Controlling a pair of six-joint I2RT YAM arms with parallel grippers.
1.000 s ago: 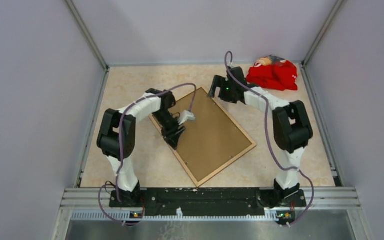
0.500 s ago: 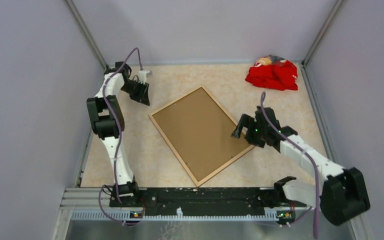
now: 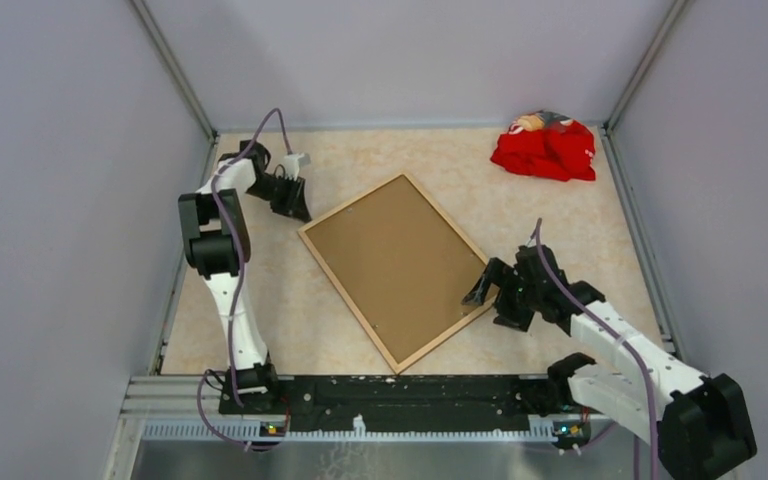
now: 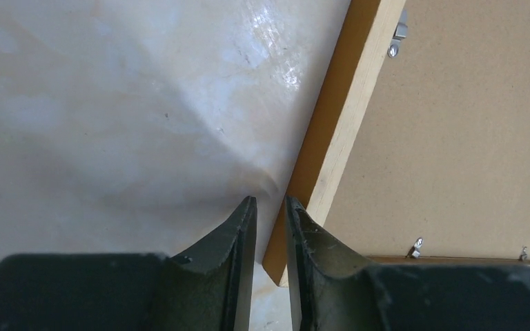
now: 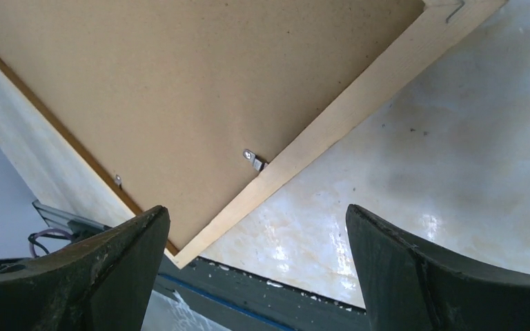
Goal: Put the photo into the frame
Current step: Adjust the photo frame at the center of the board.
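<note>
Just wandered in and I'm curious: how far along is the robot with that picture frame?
Done: the frame lies back up with a brown backing board seated inside. No photo shows; it may be underneath, I cannot tell. In hand: nothing; the left tool sits nearly closed at one frame corner, the right tool open above the opposite edge. Left: perhaps fastening the small metal clips.

Even, bright overhead light, glare patches on the glossy tabletop (image 4: 276, 62), soft shadows, blurred near fingers (image 5: 103, 276).
</note>
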